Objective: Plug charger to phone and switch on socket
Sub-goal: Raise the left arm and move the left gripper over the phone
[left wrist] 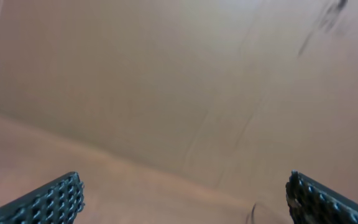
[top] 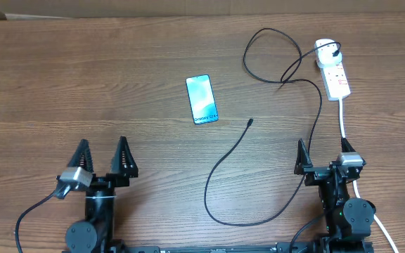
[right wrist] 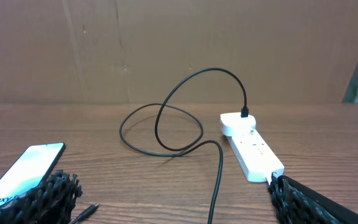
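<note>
Above a brown wooden table (top: 83, 84), the left gripper (top: 103, 142) and right gripper (top: 323, 145) are raised near the front edge, jaws spread wide and holding nothing. Ahead of them the phone (top: 202, 99) lies screen-up, with the connector tip (top: 250, 123) of the charger (top: 225, 156) lying loose near its right side. The cable loops back to the socket (top: 336, 77) at far right.
</note>
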Controlling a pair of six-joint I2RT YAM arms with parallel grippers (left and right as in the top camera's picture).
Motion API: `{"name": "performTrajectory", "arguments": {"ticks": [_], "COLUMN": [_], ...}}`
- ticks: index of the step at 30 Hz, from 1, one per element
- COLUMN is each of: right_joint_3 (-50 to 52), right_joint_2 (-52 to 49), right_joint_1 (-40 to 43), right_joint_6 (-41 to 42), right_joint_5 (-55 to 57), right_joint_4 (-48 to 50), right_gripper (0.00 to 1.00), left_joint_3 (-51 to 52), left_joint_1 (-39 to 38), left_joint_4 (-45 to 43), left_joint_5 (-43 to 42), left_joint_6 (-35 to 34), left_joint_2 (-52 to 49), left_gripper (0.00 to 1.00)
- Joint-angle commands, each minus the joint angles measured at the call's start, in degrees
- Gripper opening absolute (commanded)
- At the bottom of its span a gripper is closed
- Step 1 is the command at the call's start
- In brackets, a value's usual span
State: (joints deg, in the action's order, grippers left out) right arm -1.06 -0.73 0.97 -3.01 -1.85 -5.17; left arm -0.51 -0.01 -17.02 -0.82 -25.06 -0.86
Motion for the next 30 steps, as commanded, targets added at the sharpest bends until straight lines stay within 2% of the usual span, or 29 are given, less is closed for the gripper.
{"name": "performTrajectory", "arguments": {"ticks": [1,8,15,20,25,30], "right_joint_3": [0.59,0.59,0.59,0.59,0.59,0.59], "right_joint_2": [0.57,0.57,0.57,0.57,0.57,0.57], "right_joint_1": [-0.26,-0.26,-0.26,-0.26,-0.26,-0.26], "right_joint_6": [-0.04,-0.04,-0.04,-0.04,-0.04,-0.04], "right_joint_5": [0.52,0.55,0.52,0.52,0.52,0.52], "right_joint_4": [0.33,0.33,0.33,0.35,0.33,0.35], "right_gripper": [1.0,1.0,1.0,1.0,1.0,1.0], "left_joint_3": [-0.42,-6.16,-17.75,-30.6,-44.39,-57.33], "left_joint_1": [-0.33,-0.33,-0.33,-0.33,-0.35,-0.37], "left_joint_4": [-3.3,-5.9,-2.34,11.89,27.43,44.35], "left_joint_5": [-0.79,-2.6,-3.93,-7.72,-11.82,-15.85], "left_joint_6": [1.27,1.31,2.71,3.17,9.66,10.58], "left_joint_2": [0.61,0.61,-2.45,-10.19,-22.62,-34.75], "left_gripper": [1.0,1.0,1.0,1.0,1.0,1.0]}}
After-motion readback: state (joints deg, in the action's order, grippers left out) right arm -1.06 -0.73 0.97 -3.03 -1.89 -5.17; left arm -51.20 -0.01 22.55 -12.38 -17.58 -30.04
